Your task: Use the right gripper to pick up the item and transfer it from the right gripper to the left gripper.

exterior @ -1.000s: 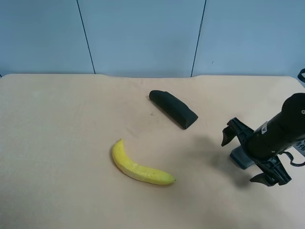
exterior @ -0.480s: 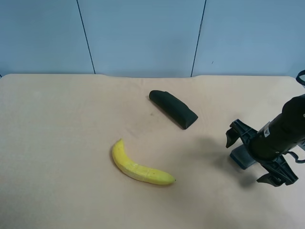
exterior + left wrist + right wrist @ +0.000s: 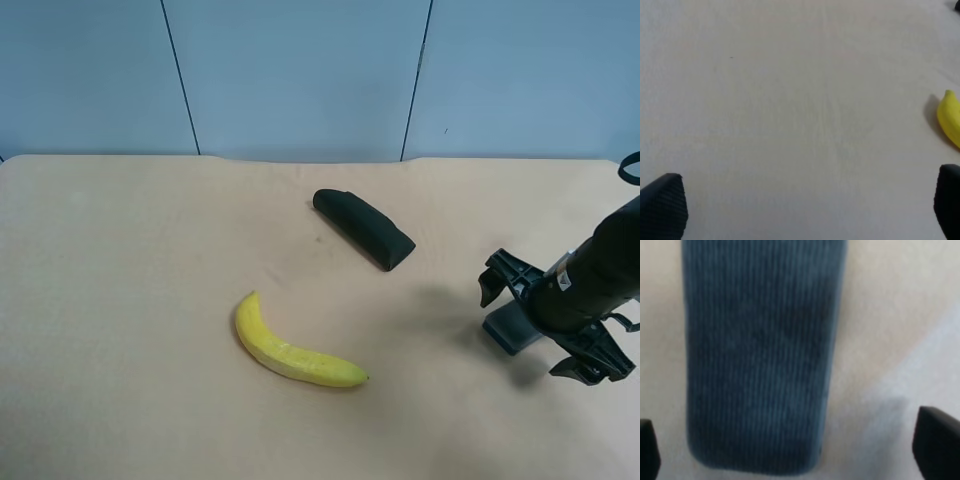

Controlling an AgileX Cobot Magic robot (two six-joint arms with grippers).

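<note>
The item, a small block eraser (image 3: 510, 327) with a dark ribbed top on a blue base, lies on the table at the exterior high view's right, partly covered by the arm. In the right wrist view the eraser (image 3: 760, 350) fills the frame close up. My right gripper (image 3: 545, 325) is open just above it, one finger on each side, fingertips (image 3: 937, 442) apart and not touching it. My left gripper (image 3: 805, 210) is open and empty over bare table; it is out of the exterior high view.
A yellow banana (image 3: 293, 349) lies at the table's middle front; its tip (image 3: 950, 117) shows in the left wrist view. A longer black wedge-shaped case (image 3: 364, 228) lies behind it. The beige table (image 3: 130, 300) ends at a blue wall.
My right arm has moved toward the exterior high view's right. The banana and the case have not moved.
</note>
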